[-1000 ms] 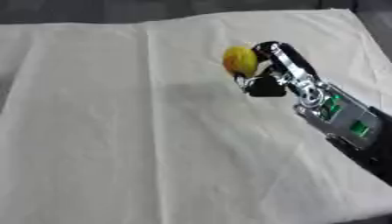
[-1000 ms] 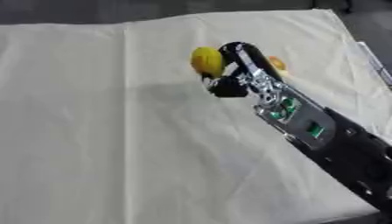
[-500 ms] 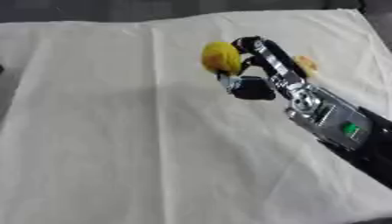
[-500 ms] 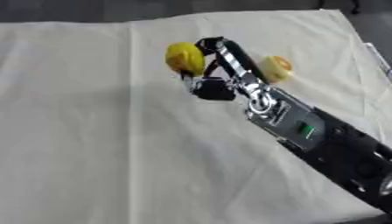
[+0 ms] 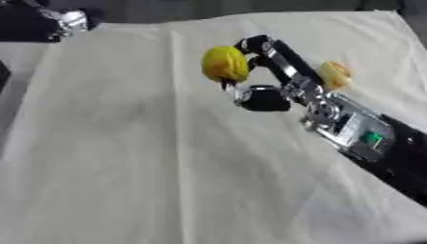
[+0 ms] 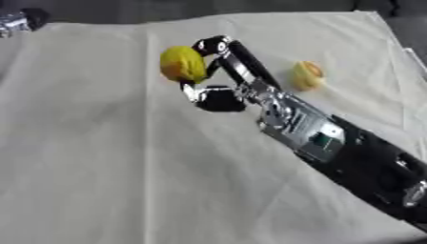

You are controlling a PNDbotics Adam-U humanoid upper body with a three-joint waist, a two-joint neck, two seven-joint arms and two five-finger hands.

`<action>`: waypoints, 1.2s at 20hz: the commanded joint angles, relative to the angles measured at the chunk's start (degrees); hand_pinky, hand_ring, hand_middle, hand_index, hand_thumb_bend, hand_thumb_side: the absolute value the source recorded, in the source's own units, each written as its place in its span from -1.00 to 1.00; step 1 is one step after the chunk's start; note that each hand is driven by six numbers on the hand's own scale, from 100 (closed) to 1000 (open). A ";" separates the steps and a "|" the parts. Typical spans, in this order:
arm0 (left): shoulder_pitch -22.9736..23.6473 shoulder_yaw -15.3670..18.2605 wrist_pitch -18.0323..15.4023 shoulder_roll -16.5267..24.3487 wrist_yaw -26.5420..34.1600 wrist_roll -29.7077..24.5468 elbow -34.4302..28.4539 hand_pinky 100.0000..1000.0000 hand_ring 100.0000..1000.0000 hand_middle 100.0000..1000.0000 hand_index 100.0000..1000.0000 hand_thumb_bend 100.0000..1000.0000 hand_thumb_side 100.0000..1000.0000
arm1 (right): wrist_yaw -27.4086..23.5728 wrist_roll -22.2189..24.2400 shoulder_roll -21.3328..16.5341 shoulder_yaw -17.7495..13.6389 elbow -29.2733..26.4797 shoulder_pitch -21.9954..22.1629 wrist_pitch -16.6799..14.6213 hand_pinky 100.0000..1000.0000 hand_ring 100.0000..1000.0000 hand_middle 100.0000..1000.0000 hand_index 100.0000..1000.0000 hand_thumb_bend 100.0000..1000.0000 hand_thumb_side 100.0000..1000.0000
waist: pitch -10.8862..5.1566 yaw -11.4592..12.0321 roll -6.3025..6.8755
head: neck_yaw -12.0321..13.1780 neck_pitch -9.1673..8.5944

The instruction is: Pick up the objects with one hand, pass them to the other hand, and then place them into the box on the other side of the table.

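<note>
The right arm is being brought in from the lower right, running diagonally up and left across the cream cloth (image 5: pixel 125 167) that is covering the table. At its end, the right hand (image 6: pixel 242 81) is being held with its fingers curled round a yellow object (image 6: pixel 183 64). The object is being gripped at the fingertips, on the hand's far-left side, and it appears to be raised above the cloth rather than resting on it, though that is being judged from the shadow alone.

The yellow object is rounded and a little wider than tall, so its long axis is being presented roughly level and its left face is being left uncovered. That free side is being turned toward the robot's left, the side from which a receiving hand would have to be brought.

Just beyond and to the right of the hand, a second pale yellow-orange object (image 6: pixel 306 75) is lying on the cloth, apart from the fingers.

The left hand is being shown only at the edge of both views. No box is being shown. At the far left corner, it is being seen as a dark shape with a silver part (image 5: pixel 66 20).
</note>
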 commanded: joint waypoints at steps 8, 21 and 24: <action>-3.76 -2.72 2.67 -4.62 -0.49 -3.15 0.10 0.54 0.58 0.50 0.68 -0.14 0.25 | 2.06 1.79 0.04 1.10 -1.12 -3.63 -2.13 0.03 0.47 -0.11 0.14 -1.00 -1.00 | -1.02 0.74 0.69 | 0.05 -0.60; -4.39 -4.42 -1.04 -8.32 -1.43 -10.23 2.83 0.58 0.64 0.53 0.67 0.12 0.05 | 4.77 4.85 0.24 2.03 -1.12 -3.80 -3.53 0.06 0.47 -0.10 0.15 -1.00 -1.00 | -0.80 0.68 0.47 | -0.25 -0.11; -4.41 -4.27 -2.29 -8.59 -1.36 -11.96 3.13 0.59 0.65 0.53 0.67 0.15 0.01 | 4.91 5.03 0.15 1.98 -1.12 -3.45 -3.94 0.06 0.47 -0.10 0.14 -1.00 -1.00 | -0.75 0.71 0.49 | -0.44 -0.05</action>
